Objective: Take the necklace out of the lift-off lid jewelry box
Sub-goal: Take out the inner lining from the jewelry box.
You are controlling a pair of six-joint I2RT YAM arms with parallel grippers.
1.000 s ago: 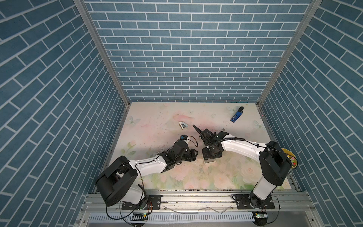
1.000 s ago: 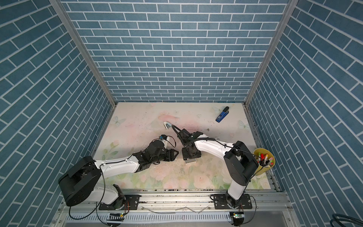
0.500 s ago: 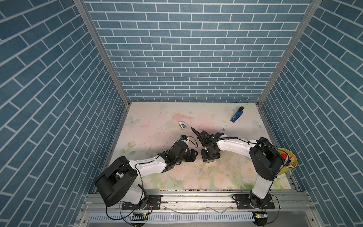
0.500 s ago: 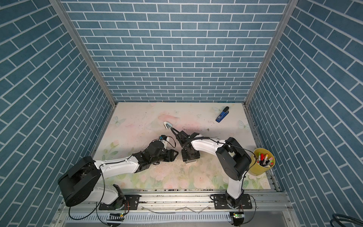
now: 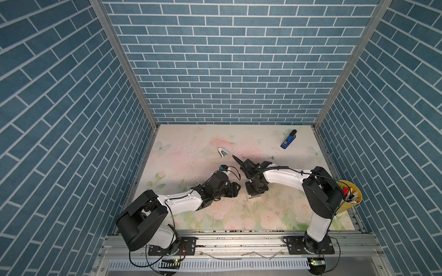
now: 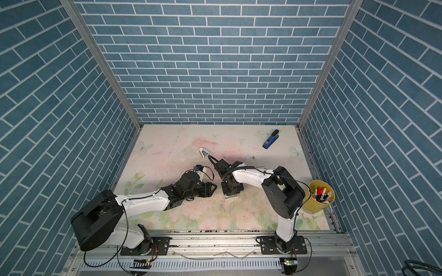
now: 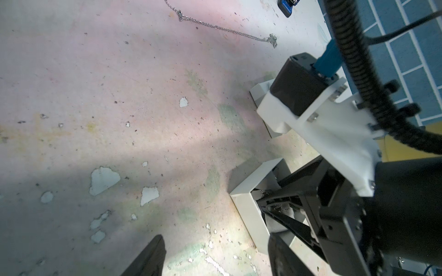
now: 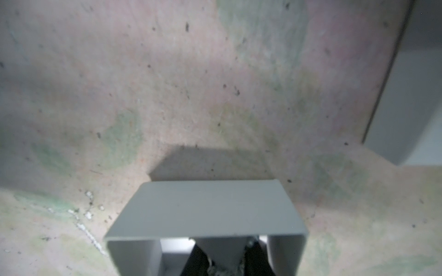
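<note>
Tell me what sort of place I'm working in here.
Probably a staged robot test cell: brick-print wall panels in metal framing, a worn floral tabletop, and an aluminium mounting rail.

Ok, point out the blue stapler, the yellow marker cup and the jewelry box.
blue stapler [image 5: 288, 143], in a top view, middle of its body.
yellow marker cup [image 6: 315, 206], in a top view, outer wall.
jewelry box [image 7: 246, 212], left wrist view, outer side wall.

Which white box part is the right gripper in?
The open base beside the left gripper: the right gripper dips into it. The other part lies apart.
</note>
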